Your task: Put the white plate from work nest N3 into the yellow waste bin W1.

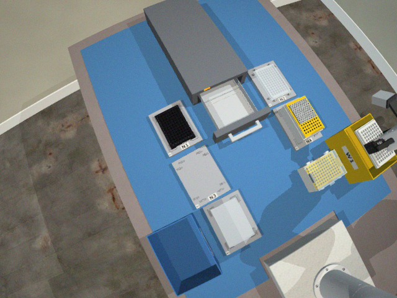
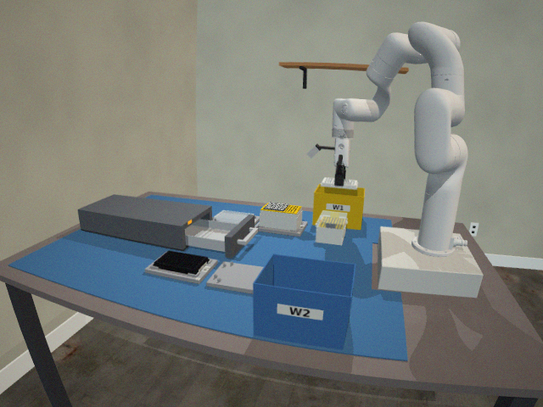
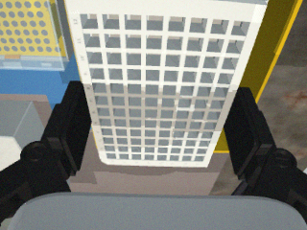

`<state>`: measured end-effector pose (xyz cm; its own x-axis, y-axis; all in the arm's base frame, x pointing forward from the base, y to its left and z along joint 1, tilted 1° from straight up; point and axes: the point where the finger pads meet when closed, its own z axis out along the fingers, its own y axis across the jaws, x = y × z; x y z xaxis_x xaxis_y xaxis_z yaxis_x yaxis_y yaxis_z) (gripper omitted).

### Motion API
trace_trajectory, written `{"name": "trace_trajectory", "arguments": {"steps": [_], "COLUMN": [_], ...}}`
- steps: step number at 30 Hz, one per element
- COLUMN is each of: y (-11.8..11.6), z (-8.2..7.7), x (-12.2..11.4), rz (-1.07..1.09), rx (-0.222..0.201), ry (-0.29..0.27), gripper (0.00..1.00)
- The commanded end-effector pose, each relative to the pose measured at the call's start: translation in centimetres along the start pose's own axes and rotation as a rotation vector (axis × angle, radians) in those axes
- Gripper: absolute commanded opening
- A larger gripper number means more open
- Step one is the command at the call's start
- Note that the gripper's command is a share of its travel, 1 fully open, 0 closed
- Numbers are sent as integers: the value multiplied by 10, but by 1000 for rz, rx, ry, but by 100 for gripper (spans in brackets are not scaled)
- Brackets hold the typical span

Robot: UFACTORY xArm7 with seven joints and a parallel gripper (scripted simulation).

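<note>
My gripper is shut on the white plate, a flat white well plate, and holds it level just above the rim of the yellow waste bin W1. In the side view the plate sits right over the open top of W1, with the gripper straight above it. In the wrist view the plate lies between the two black fingers, with the bin's yellow wall to the right of it. The nest N3 is an empty grey tray.
A small tip box with a yellow grid stands right beside W1. Nest N4 holds a yellow-framed rack. A clear plate, the black plate on N1, the cooler with its open drawer, and the blue bin W2 lie farther off.
</note>
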<state>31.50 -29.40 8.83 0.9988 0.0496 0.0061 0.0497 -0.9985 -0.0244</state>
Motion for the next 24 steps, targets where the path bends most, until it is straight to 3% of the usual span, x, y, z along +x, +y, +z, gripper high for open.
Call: {"name": "trace_trajectory", "arguments": {"steps": [1, 22, 23, 24], "y": [10, 12, 12, 12], "z": [-2, -2, -2, -2], "x": [-2, -3, -3, -3], "rz": [1, 1, 1, 1], "rx": [-3, -3, -3, -3], "ry": [3, 3, 3, 3], "gripper": [0, 0, 100, 100]}}
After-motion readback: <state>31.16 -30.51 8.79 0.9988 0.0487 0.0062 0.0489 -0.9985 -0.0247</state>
